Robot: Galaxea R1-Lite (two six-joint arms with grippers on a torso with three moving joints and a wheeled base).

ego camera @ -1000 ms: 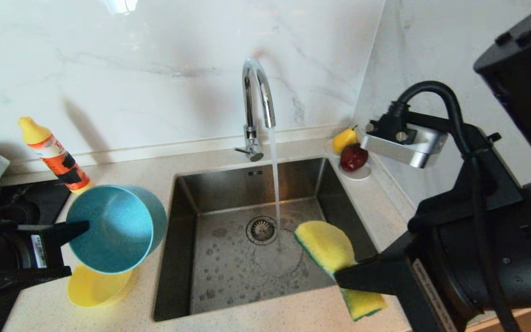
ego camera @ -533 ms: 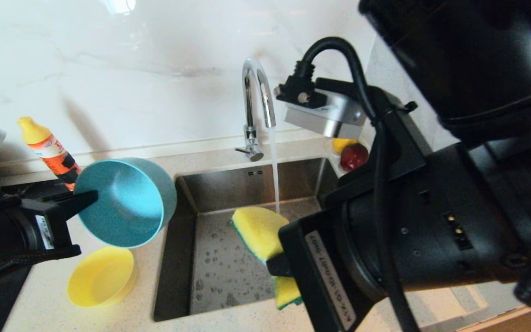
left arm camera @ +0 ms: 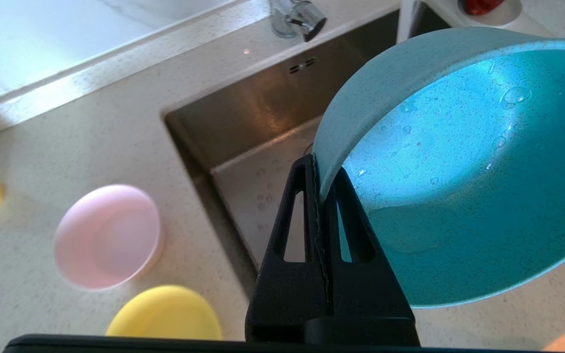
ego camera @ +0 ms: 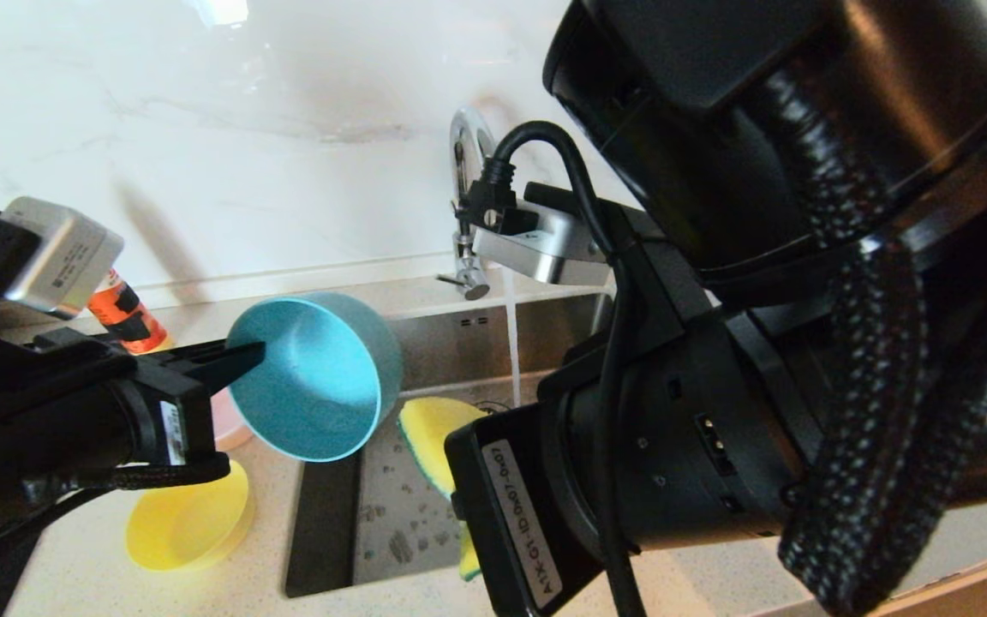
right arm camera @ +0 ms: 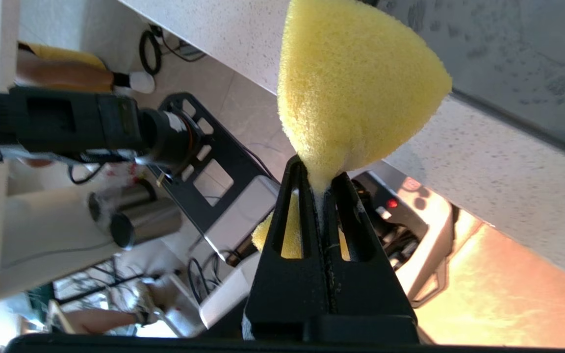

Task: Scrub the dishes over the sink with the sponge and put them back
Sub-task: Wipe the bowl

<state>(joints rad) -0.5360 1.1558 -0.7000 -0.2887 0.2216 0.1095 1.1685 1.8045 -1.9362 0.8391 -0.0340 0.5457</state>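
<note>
My left gripper (ego camera: pixel 247 353) (left arm camera: pixel 319 169) is shut on the rim of the light blue bowl (ego camera: pixel 314 377) (left arm camera: pixel 459 171). The bowl is tipped on its side above the left edge of the sink (ego camera: pixel 425 330) (left arm camera: pixel 243 113), with water drops inside it. My right gripper (right arm camera: pixel 321 179) is shut on the yellow sponge (right arm camera: pixel 356 83) (ego camera: pixel 429 433), which hangs over the basin just right of the bowl. The pink bowl (left arm camera: pixel 108 235) and the yellow bowl (ego camera: pixel 189 518) (left arm camera: pixel 165 314) rest on the counter left of the sink. Water runs from the tap (ego camera: pixel 463 163).
My right arm (ego camera: pixel 716 411) fills the right half of the head view and hides most of the basin. An orange detergent bottle (ego camera: pixel 127 317) stands at the back left by the wall. A white saucer of fruit (left arm camera: pixel 488 7) sits at the sink's far right corner.
My left gripper has carried the blue bowl to the right, from above the yellow bowl to the sink's left edge. My right arm has swung left with the sponge, closing on the bowl.
</note>
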